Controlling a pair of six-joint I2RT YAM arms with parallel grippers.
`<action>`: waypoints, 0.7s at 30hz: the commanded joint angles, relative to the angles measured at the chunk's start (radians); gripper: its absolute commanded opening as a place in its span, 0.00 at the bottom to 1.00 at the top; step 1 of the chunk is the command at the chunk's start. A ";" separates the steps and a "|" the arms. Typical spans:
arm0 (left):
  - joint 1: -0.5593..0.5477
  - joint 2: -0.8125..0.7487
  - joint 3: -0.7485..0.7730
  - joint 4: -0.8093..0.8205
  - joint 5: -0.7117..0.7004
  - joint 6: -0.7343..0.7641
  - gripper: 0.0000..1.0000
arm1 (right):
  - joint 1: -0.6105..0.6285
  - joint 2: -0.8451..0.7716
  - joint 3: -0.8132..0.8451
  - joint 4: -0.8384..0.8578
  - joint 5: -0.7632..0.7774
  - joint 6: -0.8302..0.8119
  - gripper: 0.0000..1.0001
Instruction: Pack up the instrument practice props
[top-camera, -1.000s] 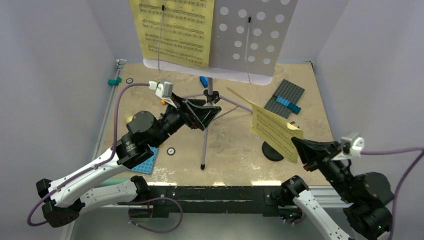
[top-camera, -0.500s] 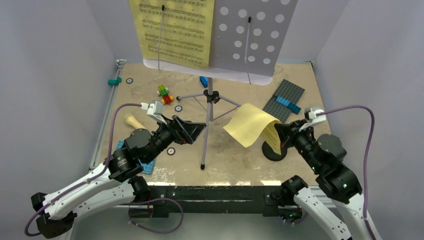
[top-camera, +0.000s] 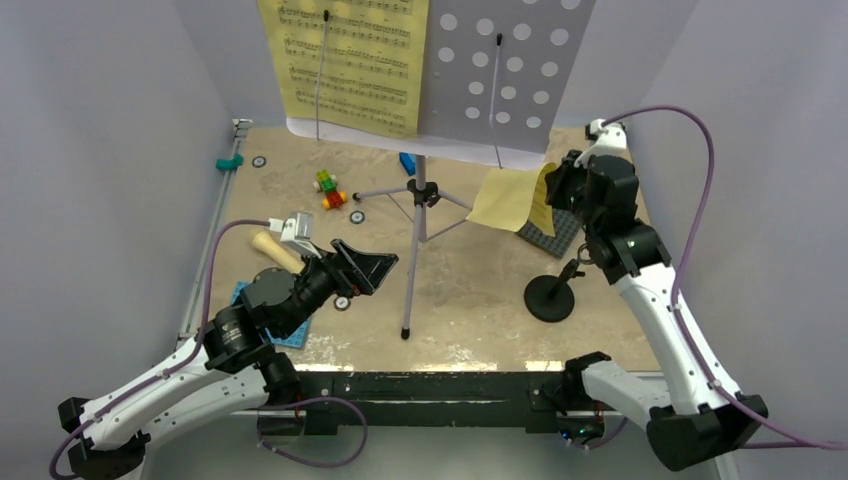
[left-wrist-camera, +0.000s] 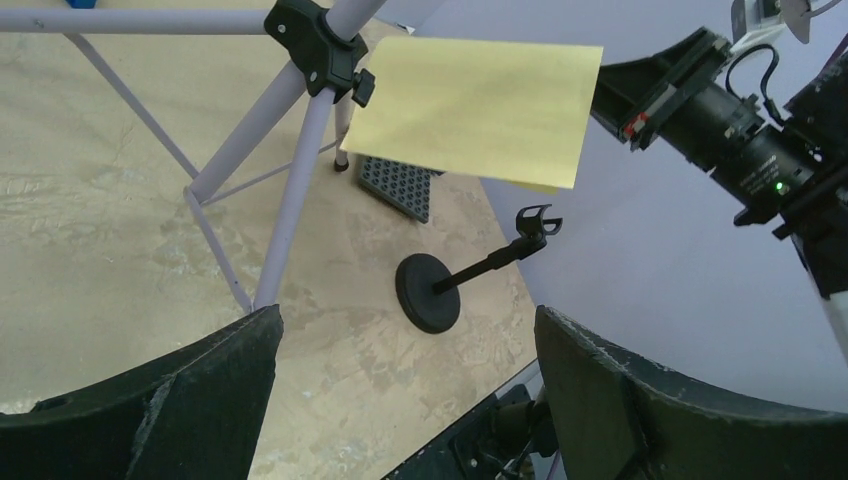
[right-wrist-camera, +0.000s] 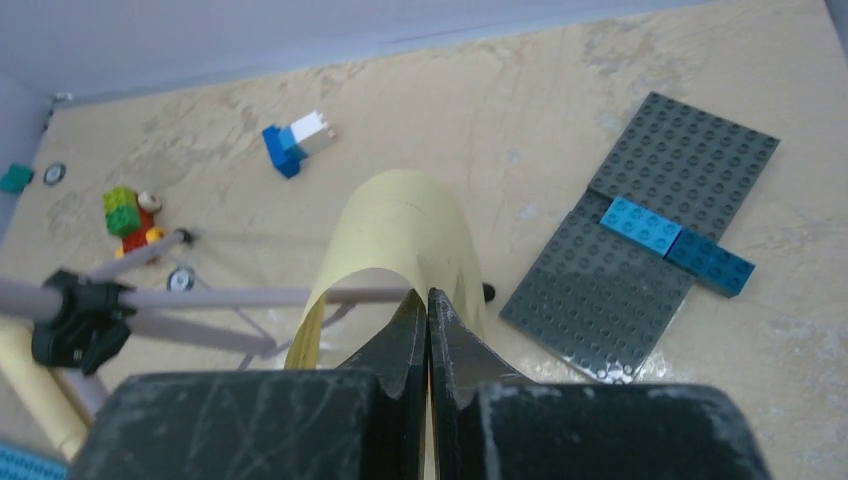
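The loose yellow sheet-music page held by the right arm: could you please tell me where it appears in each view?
Top external: page right of centre, at the right tool.
Left wrist: page upper middle, blank side showing.
Right wrist: page centre, curling out of the right tool.
Shared landmark: grey baseplate near it.

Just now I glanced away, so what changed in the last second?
The right gripper, shut on a yellow sheet-music page, carried it from the near right back toward the grey baseplate. The left gripper, fingers open, drew back toward the near left, uncovering the colourful bricks. Music stand, its page and black mic stand stayed.
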 joint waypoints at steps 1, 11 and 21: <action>-0.006 -0.027 -0.016 -0.016 -0.021 -0.028 1.00 | -0.122 0.090 0.136 0.098 -0.072 0.081 0.00; -0.006 0.006 -0.059 -0.018 -0.019 -0.047 1.00 | -0.314 0.506 0.411 0.066 -0.323 0.231 0.00; -0.002 0.118 -0.020 0.000 0.001 0.021 1.00 | -0.322 0.927 0.861 0.008 -0.643 0.358 0.00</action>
